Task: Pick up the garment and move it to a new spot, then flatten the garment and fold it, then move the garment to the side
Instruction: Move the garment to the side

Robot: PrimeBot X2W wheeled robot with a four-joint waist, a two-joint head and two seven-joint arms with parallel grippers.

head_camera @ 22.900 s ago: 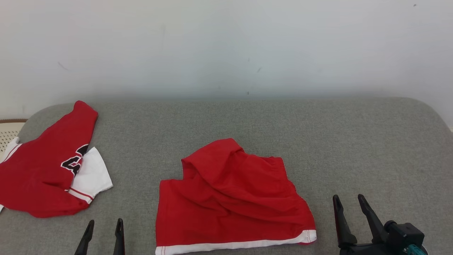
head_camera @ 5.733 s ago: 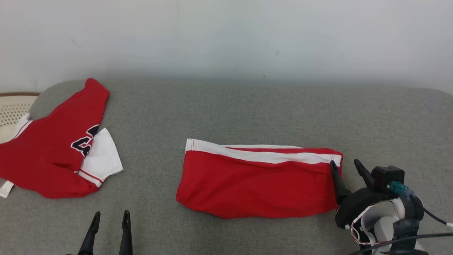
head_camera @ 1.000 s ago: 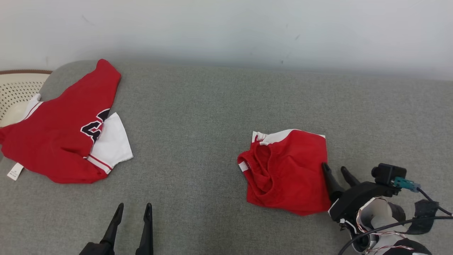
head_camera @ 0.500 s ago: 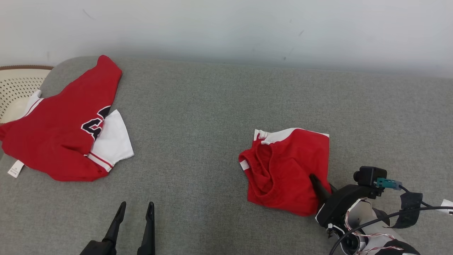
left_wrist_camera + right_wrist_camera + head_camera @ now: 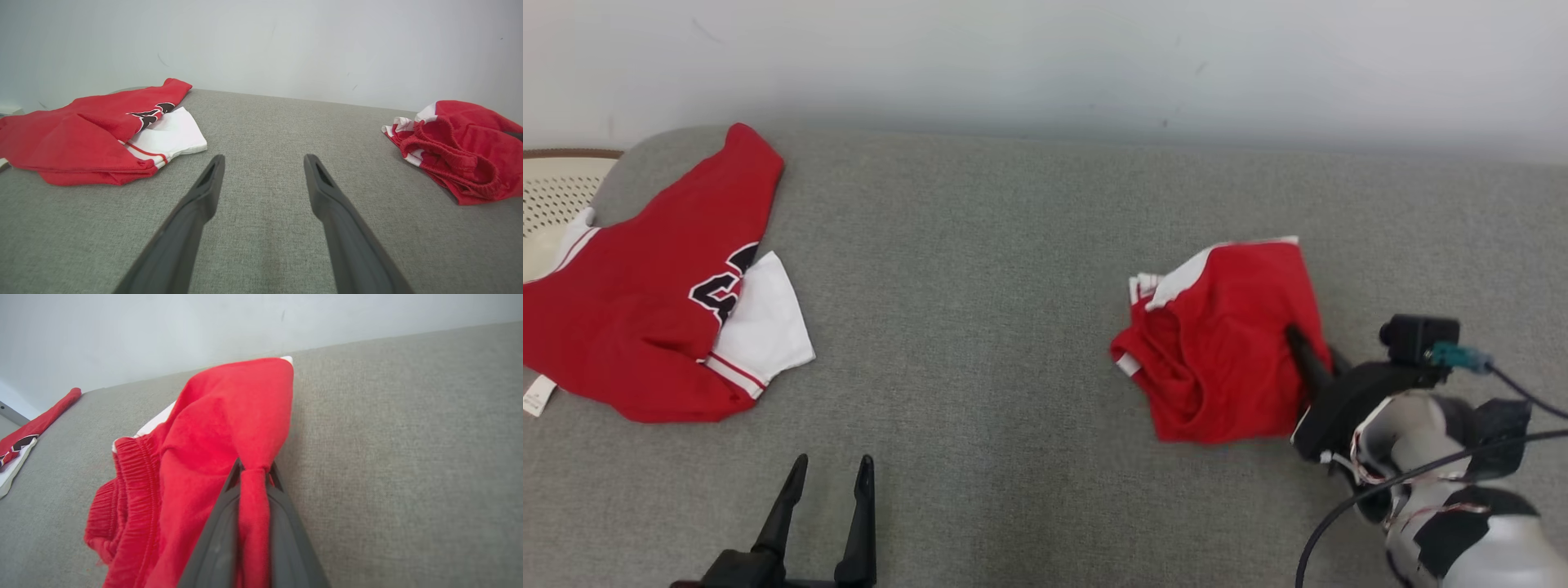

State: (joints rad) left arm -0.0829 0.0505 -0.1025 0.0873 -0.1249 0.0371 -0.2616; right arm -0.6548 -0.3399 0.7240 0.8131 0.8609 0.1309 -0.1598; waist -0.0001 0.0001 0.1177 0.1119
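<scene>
The garment point(image 5: 1225, 343) is a pair of red shorts with white trim, folded into a bunched bundle on the right part of the grey cushion. My right gripper point(image 5: 1311, 347) is shut on its right edge. In the right wrist view a fold of the red garment point(image 5: 220, 428) is pinched between the two dark fingers of that gripper point(image 5: 254, 467). The elastic waistband faces left in the left wrist view, at the garment's point(image 5: 461, 147) near side. My left gripper point(image 5: 833, 465) stands open and holds nothing near the front edge, far from the garment, fingers point(image 5: 204, 196) spread over bare cushion.
A red and white jersey point(image 5: 645, 327) with black numerals lies at the cushion's left end, also in the left wrist view point(image 5: 102, 122). A cream perforated basket point(image 5: 556, 188) sits beyond it. The grey cushion point(image 5: 980, 310) backs onto a white wall.
My right gripper went from open beside the garment to shut on its right edge. The garment has been pulled toward the wall and a little to the right. The left gripper stayed put.
</scene>
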